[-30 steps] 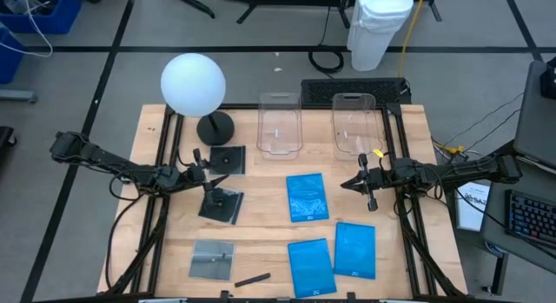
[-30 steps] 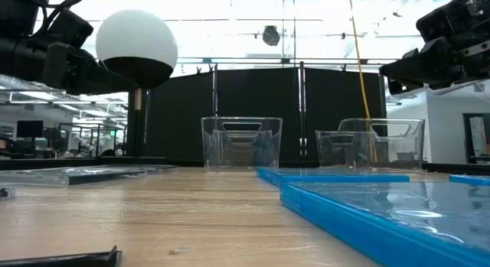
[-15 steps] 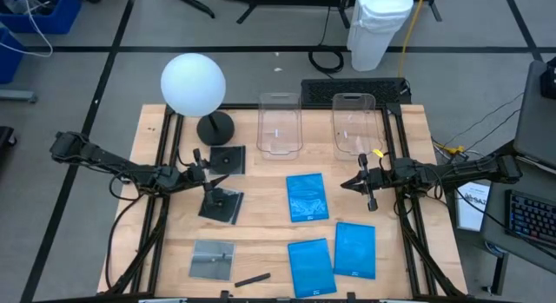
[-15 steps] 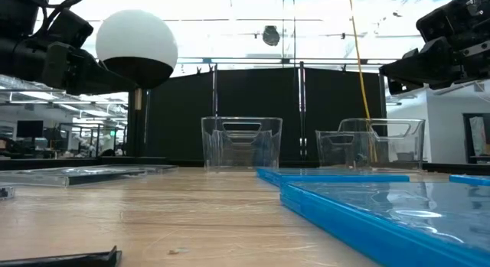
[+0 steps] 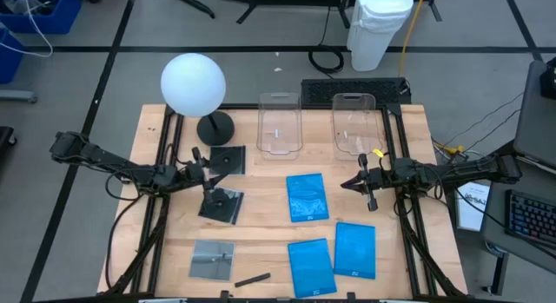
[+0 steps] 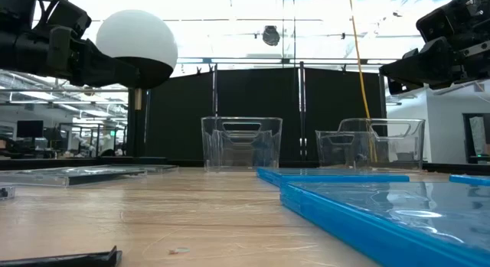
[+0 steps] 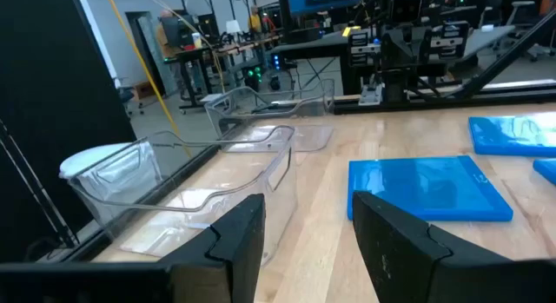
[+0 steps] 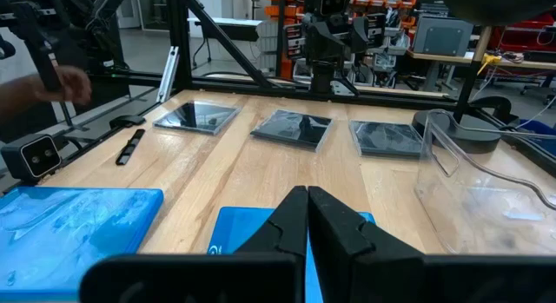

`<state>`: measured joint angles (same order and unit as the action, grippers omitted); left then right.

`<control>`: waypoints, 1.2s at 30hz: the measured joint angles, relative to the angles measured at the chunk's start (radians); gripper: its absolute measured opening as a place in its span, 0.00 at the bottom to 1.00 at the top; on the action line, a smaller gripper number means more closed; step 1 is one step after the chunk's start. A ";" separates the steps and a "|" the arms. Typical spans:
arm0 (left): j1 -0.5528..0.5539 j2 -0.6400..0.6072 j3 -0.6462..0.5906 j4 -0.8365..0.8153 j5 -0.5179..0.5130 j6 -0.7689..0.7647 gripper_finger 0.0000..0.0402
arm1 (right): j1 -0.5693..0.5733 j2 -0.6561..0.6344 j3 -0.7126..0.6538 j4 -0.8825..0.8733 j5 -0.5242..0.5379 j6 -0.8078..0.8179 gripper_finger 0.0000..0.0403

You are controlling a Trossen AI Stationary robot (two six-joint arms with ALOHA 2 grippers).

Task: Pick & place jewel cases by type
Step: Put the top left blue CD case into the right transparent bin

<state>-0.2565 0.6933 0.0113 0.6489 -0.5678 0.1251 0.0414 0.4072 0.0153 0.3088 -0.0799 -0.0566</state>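
Wooden table (image 5: 265,229) holds our six jewel cases, the middle dark case (image 5: 221,205) under our spread left gripper (image 5: 207,174), right gripper (image 5: 363,183) pressed together beyond it; descending off-centre could skid the case away.

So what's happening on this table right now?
Nothing is held yet. Three blue cases and three dark cases lie flat on the table, and both clear tubs look empty. The left pincer hangs open above the dark cases; the right pincer waits shut beside the blue ones.
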 joint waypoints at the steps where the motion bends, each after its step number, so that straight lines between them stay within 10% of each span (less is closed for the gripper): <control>1: 0.000 0.000 0.000 -0.001 0.000 0.001 0.45 | 0.000 0.000 0.000 0.000 0.000 0.000 0.01; 25: 0.000 0.000 0.000 0.059 -0.001 -0.120 0.45 | 0.000 0.000 0.000 0.032 0.000 -0.146 0.01; 36: 0.000 0.000 0.000 0.049 0.152 -0.212 0.45 | 0.000 0.000 0.000 0.178 0.000 0.105 0.01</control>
<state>-0.2565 0.6933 0.0109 0.6979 -0.4157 -0.0868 0.0413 0.4068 0.0154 0.4867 -0.0799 0.0482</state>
